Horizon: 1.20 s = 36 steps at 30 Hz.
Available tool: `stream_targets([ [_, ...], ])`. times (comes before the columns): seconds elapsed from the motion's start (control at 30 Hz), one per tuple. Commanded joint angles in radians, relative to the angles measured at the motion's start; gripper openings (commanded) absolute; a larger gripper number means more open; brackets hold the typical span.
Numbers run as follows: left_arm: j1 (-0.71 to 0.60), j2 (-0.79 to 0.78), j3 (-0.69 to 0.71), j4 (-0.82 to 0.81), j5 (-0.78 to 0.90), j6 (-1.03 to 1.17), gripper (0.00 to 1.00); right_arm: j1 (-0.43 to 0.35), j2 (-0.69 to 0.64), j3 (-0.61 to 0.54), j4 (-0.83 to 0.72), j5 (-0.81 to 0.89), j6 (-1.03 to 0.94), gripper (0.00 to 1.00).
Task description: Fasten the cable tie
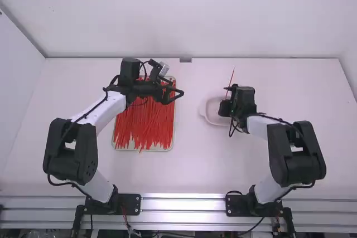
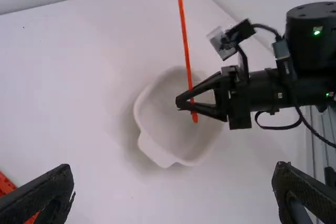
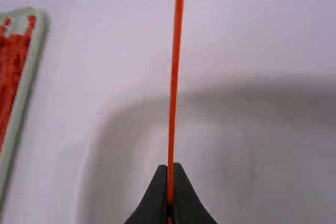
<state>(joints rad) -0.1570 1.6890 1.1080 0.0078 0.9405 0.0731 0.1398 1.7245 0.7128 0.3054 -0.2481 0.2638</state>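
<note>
A single red cable tie (image 1: 231,79) stands almost upright over a white bowl (image 1: 209,112). My right gripper (image 1: 228,92) is shut on its lower end. The right wrist view has the fingers (image 3: 157,192) pinched on the tie (image 3: 176,51), with the bowl (image 3: 252,145) beneath. My left gripper (image 1: 170,94) hovers open over the far right corner of a tray (image 1: 173,135) piled with loose red ties (image 1: 145,124). Its view looks between its wide-apart fingers (image 2: 42,198) at the right gripper (image 2: 181,103), the held tie (image 2: 184,40) and the bowl (image 2: 144,129).
The tray (image 3: 26,66) of ties lies left of the bowl with a strip of bare table between them. White walls close the table at the back and on the left side. Open tabletop lies in front of the tray and bowl.
</note>
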Motion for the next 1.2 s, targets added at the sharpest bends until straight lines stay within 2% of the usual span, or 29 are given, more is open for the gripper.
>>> stream_targets([
  [0.0,0.001,-0.004,-0.003,-0.004,0.011,0.014,0.99,-0.003,0.009,-0.006,0.003,0.01,0.001,0.0],
  [0.03,0.001,-0.004,-0.002,-0.003,0.011,0.014,0.99,-0.003,0.009,-0.006,0.003,0.01,-0.003,0.04],
  [0.1,0.0,-0.004,-0.002,0.0,0.011,0.013,0.99,-0.007,0.008,-0.006,0.004,0.018,-0.002,0.22],
  [0.13,0.0,-0.004,-0.002,-0.001,0.011,0.014,0.99,-0.016,0.008,-0.006,0.007,0.018,-0.002,0.99],
  [0.5,0.005,-0.006,0.0,0.014,0.008,0.008,0.99,-0.056,-0.049,-0.006,0.001,-0.017,-0.019,0.99],
  [0.77,0.066,-0.08,0.0,-0.04,0.064,-0.043,0.99,-0.06,-0.272,-0.006,-0.179,-0.014,-0.027,0.99],
  [0.97,0.066,-0.172,0.0,-0.124,0.061,-0.04,0.99,-0.013,-0.452,-0.007,-0.314,0.038,-0.029,0.99],
  [1.17,0.066,-0.262,0.0,-0.192,0.061,-0.039,0.99,0.035,-0.57,-0.007,-0.399,0.047,-0.029,0.99],
])
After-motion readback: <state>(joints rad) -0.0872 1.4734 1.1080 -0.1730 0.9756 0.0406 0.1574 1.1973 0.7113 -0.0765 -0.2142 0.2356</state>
